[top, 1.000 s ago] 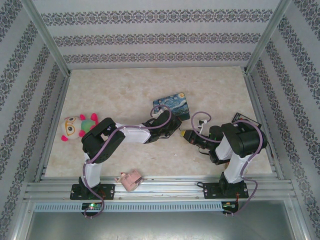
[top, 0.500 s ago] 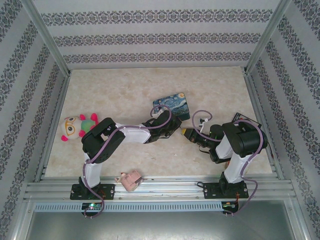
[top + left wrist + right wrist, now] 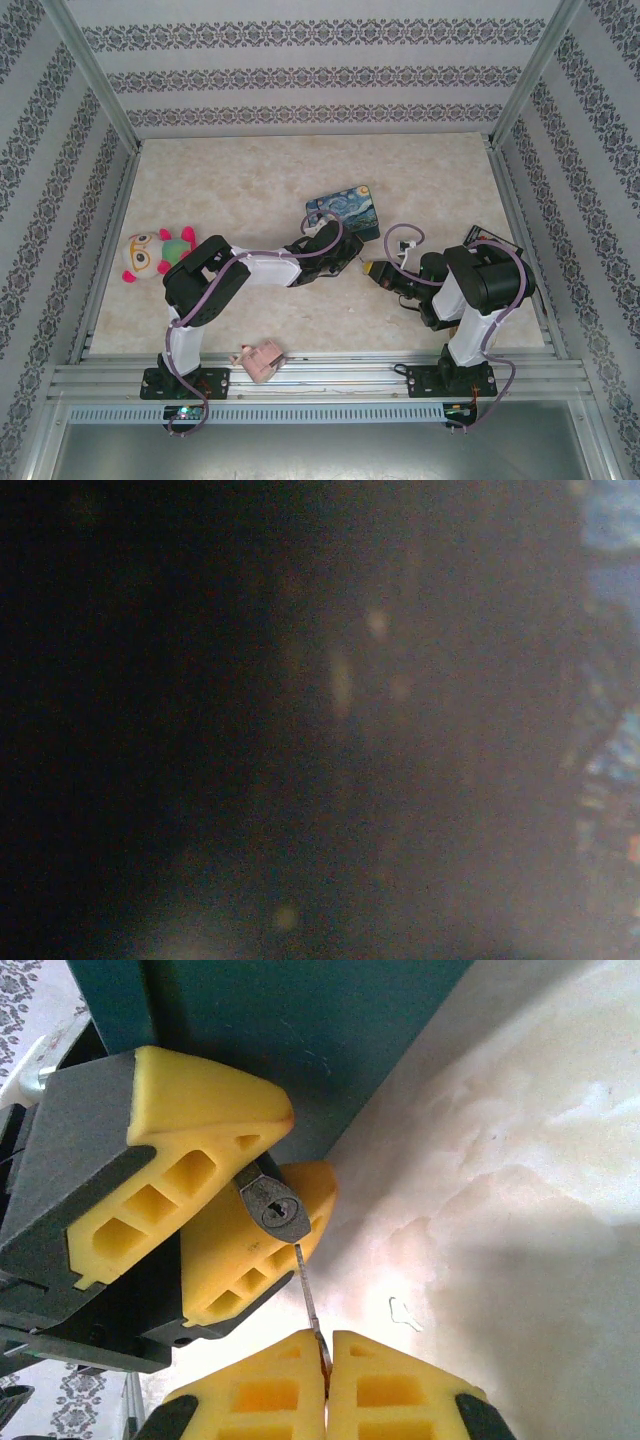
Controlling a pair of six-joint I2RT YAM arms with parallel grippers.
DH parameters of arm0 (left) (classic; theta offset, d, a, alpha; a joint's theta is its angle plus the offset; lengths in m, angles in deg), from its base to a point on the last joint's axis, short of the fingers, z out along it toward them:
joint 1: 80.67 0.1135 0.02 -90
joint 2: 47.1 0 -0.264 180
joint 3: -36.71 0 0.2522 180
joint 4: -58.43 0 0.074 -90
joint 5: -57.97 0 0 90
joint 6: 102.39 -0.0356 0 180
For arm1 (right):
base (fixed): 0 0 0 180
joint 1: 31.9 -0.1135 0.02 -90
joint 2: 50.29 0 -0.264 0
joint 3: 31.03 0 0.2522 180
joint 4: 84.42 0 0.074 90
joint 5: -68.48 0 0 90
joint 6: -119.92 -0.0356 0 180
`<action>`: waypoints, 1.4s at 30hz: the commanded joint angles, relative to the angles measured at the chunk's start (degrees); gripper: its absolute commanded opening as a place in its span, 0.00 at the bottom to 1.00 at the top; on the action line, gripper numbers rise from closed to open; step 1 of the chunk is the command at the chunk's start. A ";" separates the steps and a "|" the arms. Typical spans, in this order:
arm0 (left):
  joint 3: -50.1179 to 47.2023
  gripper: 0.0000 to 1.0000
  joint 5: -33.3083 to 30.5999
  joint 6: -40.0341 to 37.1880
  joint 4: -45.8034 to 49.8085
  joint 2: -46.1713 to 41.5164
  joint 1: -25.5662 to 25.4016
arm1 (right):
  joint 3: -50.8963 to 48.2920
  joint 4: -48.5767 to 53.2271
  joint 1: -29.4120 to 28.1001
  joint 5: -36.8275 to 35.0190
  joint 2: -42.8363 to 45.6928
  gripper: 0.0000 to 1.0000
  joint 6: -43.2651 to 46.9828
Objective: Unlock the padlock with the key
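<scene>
1. Barely anything has shifted: the right jaws have nudged slightly, staying just in front of the painted tin [image 3: 345, 212].
2. Beside the tin's near side, the padlock [image 3: 275, 1207] is clamped between the left jaws, which stand part open around its body above the desk [image 3: 520, 1210].
3. The right jaws are pressed together on the key [image 3: 308, 1295]. Its thin blade reaches the lower edge of the lock's face, seemingly not yet seated.
4. The blade should line up with the slot and push in straight. Turning should wait until it is fully in, since sideways force could make it slip.
</scene>
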 commanded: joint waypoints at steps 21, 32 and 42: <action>-1.40 0.07 6.52 4.68 0.51 2.11 0.94 | 3.26 -1.59 0.63 0.89 0.06 0.00 0.24; -0.96 0.07 7.01 4.43 0.62 2.37 0.94 | 4.71 -1.59 0.48 1.74 -1.10 0.00 -0.28; -0.10 0.07 7.79 3.25 3.37 2.46 0.88 | 5.98 -1.59 0.38 4.45 -2.98 0.00 0.25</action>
